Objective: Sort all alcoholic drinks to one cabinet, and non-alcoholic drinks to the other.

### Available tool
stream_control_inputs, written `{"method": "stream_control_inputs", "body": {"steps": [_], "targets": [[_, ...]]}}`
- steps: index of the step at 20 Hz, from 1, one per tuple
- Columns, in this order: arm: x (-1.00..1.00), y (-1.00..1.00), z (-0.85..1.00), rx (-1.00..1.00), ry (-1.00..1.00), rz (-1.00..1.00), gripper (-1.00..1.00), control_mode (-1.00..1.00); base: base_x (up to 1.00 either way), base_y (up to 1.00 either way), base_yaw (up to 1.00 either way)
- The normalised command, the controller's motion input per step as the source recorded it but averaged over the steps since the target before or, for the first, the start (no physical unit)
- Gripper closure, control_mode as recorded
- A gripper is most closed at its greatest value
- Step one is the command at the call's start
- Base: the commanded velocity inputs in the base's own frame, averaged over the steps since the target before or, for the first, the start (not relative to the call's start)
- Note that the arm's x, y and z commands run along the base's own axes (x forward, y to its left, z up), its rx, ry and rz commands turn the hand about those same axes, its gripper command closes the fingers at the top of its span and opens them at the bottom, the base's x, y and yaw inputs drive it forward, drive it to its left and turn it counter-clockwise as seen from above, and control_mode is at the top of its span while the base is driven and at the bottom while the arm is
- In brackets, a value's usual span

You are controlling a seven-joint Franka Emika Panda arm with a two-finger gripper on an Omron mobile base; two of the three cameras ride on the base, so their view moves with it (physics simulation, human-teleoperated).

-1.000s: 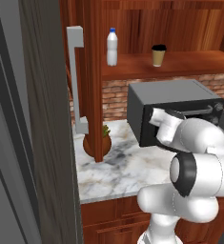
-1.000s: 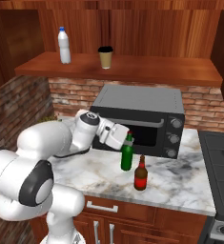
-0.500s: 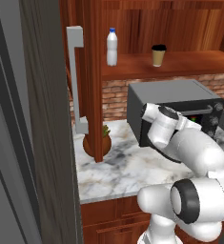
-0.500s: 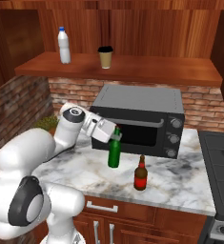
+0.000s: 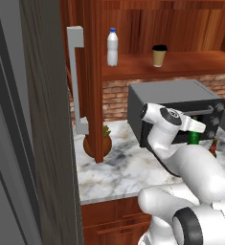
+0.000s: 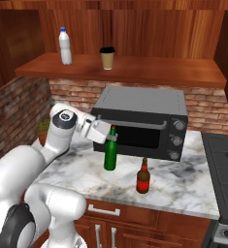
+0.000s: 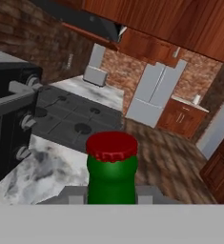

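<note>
My gripper [image 6: 111, 136] is shut on the neck of the dark green glass bottle [image 6: 110, 157], which hangs upright in front of the toaster oven's left half, its base in the air above the marble counter. In the hand view its red-capped neck [image 7: 112, 167] stands between my fingertips. The brown bottle with a red label [image 6: 143, 177] stands on the counter to its right, apart from it. On the open wooden shelf above are the white plastic bottle with a blue cap [image 6: 65, 46] and the tan coffee cup with a black lid [image 6: 107, 58].
A black toaster oven [image 6: 143, 121] sits on the counter [image 6: 183, 189] behind the bottles. A stove [image 6: 227, 160] lies at the right. At the left, a tall door with a grey handle [image 5: 76, 81] stands open, with a potted plant [image 5: 98, 143] beyond it.
My gripper has carried the green bottle to the left, away from the brown bottle, which stays in place. The arm's elbow has swung further left.
</note>
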Motion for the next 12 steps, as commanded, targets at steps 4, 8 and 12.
{"method": "stream_control_inputs", "body": {"steps": [4,8,12], "targets": [[-0.48,0.07,0.38,0.00,0.05,0.10,1.00,-1.00,0.00,0.00,0.00],[-0.64,0.09,0.48,0.00,0.03,0.13,1.00,-1.00,0.00,0.00,0.00],[-0.69,0.01,0.41,0.00,0.02,0.14,1.00,-1.00,0.00,0.00,0.00]]}}
